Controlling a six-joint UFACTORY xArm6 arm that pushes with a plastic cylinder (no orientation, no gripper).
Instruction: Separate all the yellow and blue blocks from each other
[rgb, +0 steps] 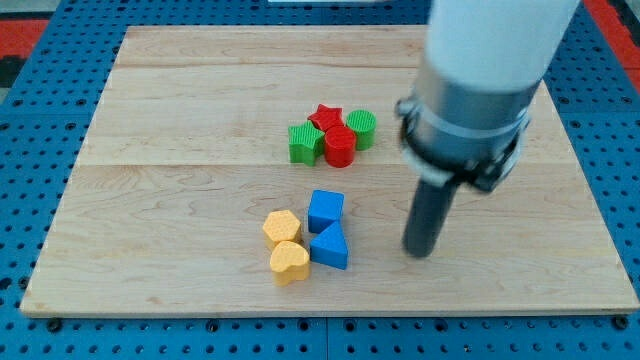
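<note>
A white cylindrical arm housing (495, 35) meets a grey collar with black clamp (blurred), ending in a straight dark rod, my tip (419, 253).

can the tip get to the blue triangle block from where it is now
Probably yes. My tip sits to the view's right of the blue triangular block, apart from it, with only bare board between them. The yellow blocks lie on its far side.

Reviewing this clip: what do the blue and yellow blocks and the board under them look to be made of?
The blue blocks and yellow blocks look like matte plastic, possibly 3D-printed: even colour, and the green blocks show fine ridges. The board looks like pale wood, with grain lines and plank seams. My tip stands at the view's right of the blue blocks, apart from them.
</note>
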